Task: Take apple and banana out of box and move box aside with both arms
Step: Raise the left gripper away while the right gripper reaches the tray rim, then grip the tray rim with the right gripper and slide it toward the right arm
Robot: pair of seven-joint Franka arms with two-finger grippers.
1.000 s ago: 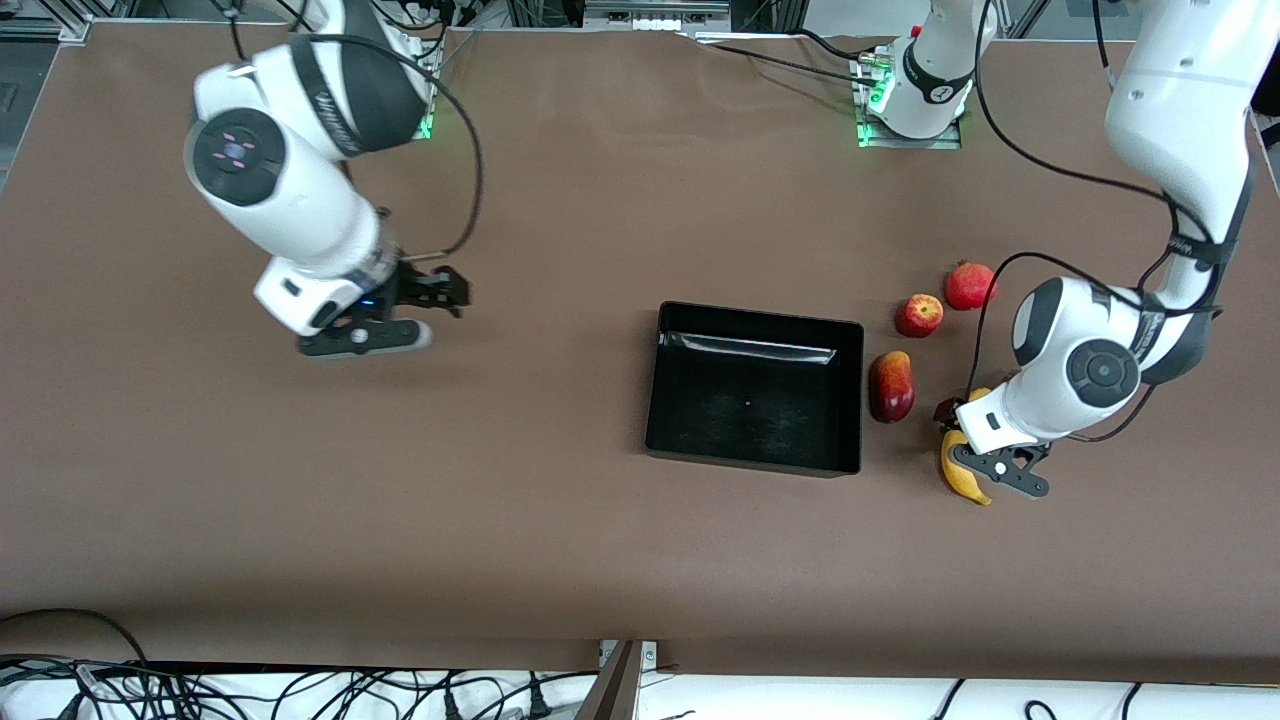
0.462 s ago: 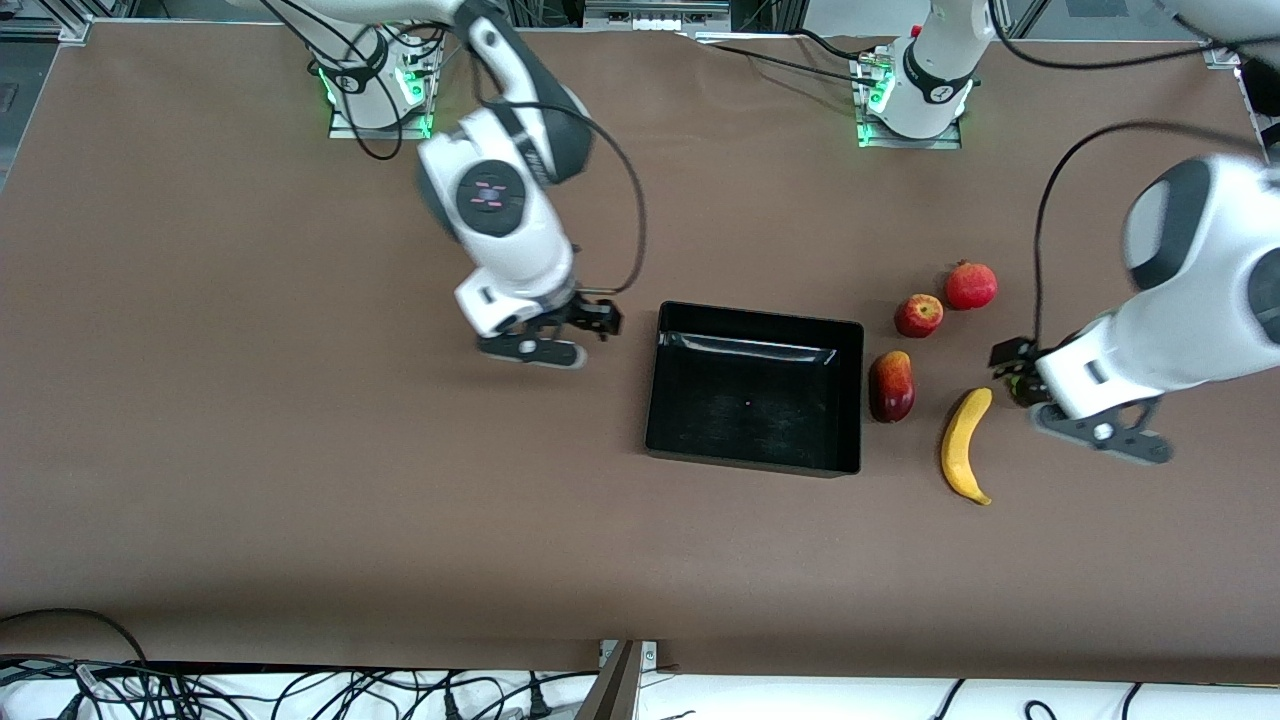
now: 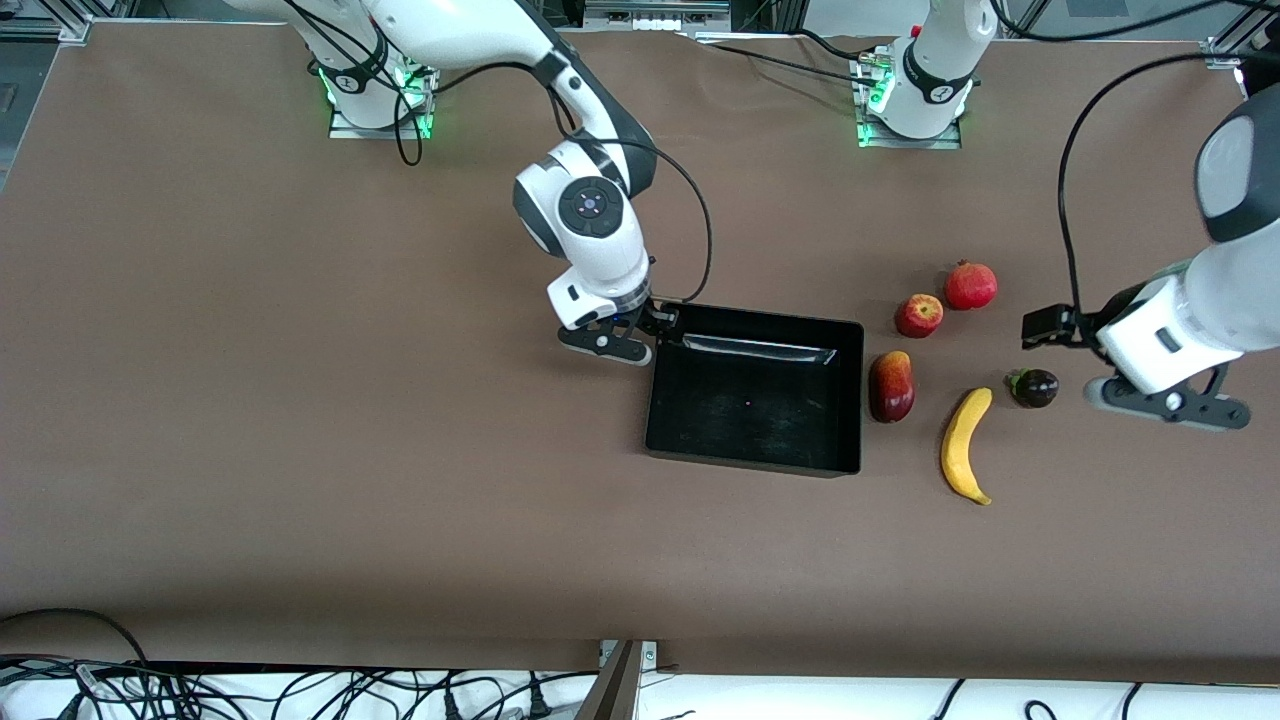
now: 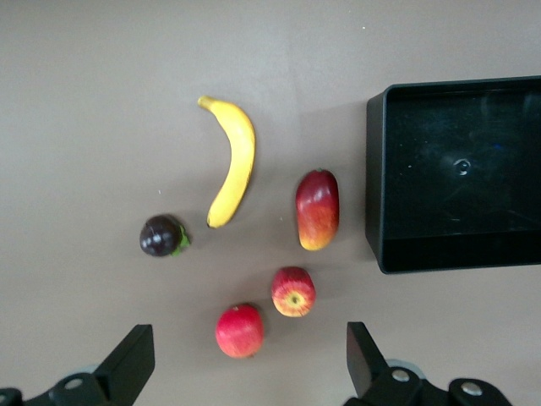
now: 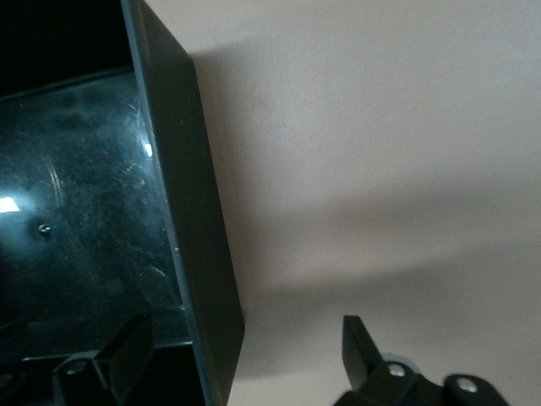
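The black box (image 3: 752,462) lies mid-table with nothing in it. My right gripper (image 3: 612,345) is low at its corner toward the right arm's end, open. In the right wrist view the right gripper (image 5: 243,355) has one finger inside the box wall (image 5: 199,237) and one outside. The yellow banana (image 3: 963,445) and the small red apple (image 3: 918,315) lie beside the box toward the left arm's end. My left gripper (image 3: 1165,402) hangs open and holds nothing, high over the table past the fruits. The left wrist view shows the banana (image 4: 232,161), the apple (image 4: 293,291) and the box (image 4: 376,178).
A red mango-shaped fruit (image 3: 891,385) lies close to the box wall. A round red fruit (image 3: 970,285) sits beside the apple. A small dark purple fruit (image 3: 1033,388) lies between the banana and the left gripper. Brown table stretches toward the right arm's end.
The right arm swung from its end of the table over to the box corner and came down. The left arm lifted off the banana and drew back, uncovering the dark fruit.
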